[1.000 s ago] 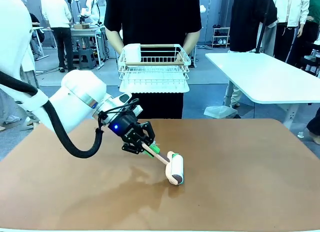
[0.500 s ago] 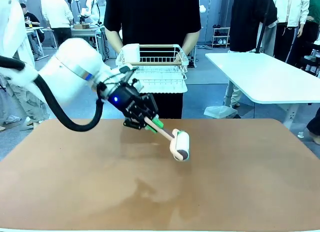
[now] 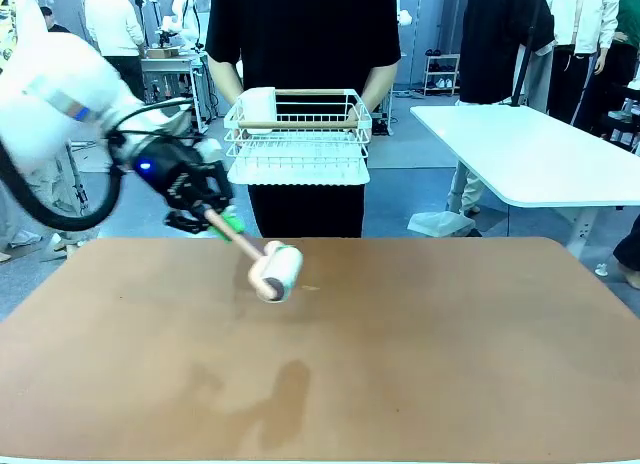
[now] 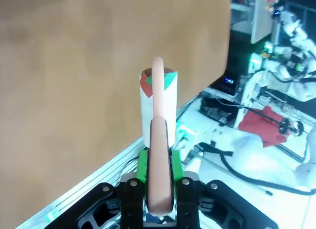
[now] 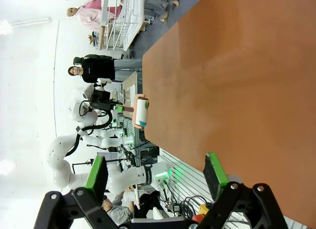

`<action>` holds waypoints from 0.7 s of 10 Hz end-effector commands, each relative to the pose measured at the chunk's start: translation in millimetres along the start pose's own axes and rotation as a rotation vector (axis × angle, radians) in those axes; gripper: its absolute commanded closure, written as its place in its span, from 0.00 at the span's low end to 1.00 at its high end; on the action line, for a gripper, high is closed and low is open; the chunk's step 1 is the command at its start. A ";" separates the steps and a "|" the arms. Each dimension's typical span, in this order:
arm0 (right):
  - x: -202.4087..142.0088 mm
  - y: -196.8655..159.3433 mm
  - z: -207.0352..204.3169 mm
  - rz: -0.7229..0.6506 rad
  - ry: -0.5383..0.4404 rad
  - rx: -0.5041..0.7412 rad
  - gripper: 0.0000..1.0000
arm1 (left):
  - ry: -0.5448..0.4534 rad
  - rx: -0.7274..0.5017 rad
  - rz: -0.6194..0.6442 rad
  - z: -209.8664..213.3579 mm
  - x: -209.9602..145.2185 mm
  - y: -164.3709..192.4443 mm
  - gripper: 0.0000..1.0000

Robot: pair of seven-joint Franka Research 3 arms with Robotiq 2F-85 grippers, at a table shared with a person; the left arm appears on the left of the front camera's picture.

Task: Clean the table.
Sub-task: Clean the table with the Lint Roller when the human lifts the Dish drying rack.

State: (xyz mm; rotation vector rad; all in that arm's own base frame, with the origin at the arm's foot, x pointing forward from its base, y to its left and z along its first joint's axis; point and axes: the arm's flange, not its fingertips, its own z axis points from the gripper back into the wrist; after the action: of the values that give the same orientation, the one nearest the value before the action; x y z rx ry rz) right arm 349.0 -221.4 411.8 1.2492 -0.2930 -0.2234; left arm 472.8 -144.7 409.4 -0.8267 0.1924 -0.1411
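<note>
Lint roller (image 3: 275,272) near table (image 3: 450,364) far edge, handle clamped in left gripper (image 3: 222,224); open surface toward near edge. Right gripper (image 5: 155,172) jaws spread, empty.

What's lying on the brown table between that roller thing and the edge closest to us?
Nothing. In the front view the table is bare from the lint roller, in the left end effector, to its near edge, save a shadow.

Roller (image 3: 276,272) over table (image 3: 450,364), left of ctr — rack (image 3: 297,134) behind it, 2nd table (image 3: 530,154) far right
</note>
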 end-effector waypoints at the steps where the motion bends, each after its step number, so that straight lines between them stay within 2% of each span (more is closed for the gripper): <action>1: 0.3 3.0 0.0 0.014 -0.005 0.017 0.00 | -0.046 0.029 -0.022 44.1 -16.7 41.9 0.78; 3: 0.3 3.0 0.0 0.014 -0.005 0.017 0.00 | -0.142 0.018 0.052 90.2 -21.9 91.2 0.78; 5: 0.3 3.0 0.0 0.014 -0.005 0.017 0.00 | -0.181 0.046 0.084 128.5 -27.6 141.2 0.78; 7: 0.3 3.0 0.0 0.014 -0.005 0.017 0.00 | -0.229 0.006 0.114 149.1 -29.4 166.1 0.78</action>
State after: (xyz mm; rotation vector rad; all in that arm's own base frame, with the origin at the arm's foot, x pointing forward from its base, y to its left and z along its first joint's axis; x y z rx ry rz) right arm 348.8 -221.5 411.9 1.2493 -0.2931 -0.2234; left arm 478.2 80.8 385.5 -0.7850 0.0272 0.0722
